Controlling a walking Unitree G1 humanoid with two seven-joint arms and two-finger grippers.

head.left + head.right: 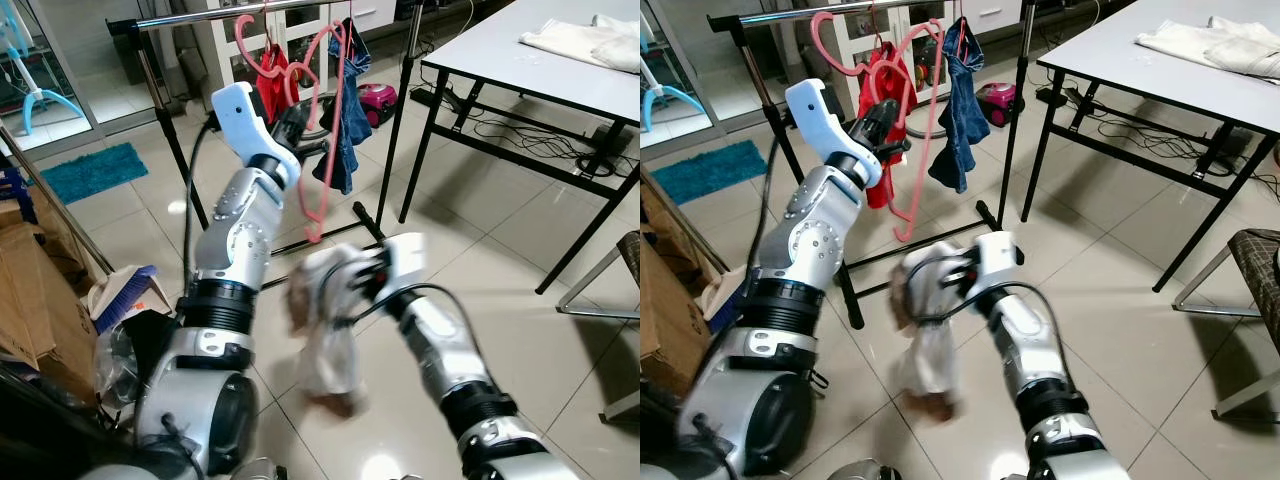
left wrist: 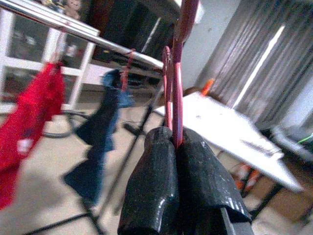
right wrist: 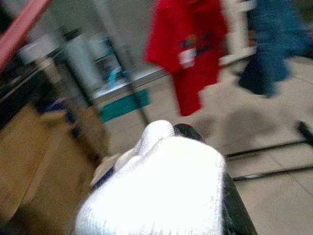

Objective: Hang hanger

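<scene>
My left gripper point(image 1: 298, 122) is raised in front of the clothes rack and shut on a pink plastic hanger point(image 1: 318, 200). The hanger's hook point(image 1: 246, 45) sits just below the metal rail point(image 1: 195, 17). In the left wrist view the hanger point(image 2: 177, 88) rises from between the closed black fingers point(image 2: 156, 186). A red garment point(image 1: 878, 165) and a blue garment point(image 1: 958, 110) hang on the rail behind it. Lower down, my right gripper point(image 1: 352, 278) is shut on a pale, blurred cloth point(image 1: 325, 345) that dangles over the floor. That cloth point(image 3: 161, 191) covers most of the fingers in the right wrist view.
A white table point(image 1: 520, 60) with folded fabric point(image 1: 580, 38) stands at the right, cables under it. Cardboard boxes point(image 1: 30, 290) and clutter crowd the left. A teal mat point(image 1: 95, 170) lies beyond the rack. A chair point(image 1: 1260, 260) sits at the right edge.
</scene>
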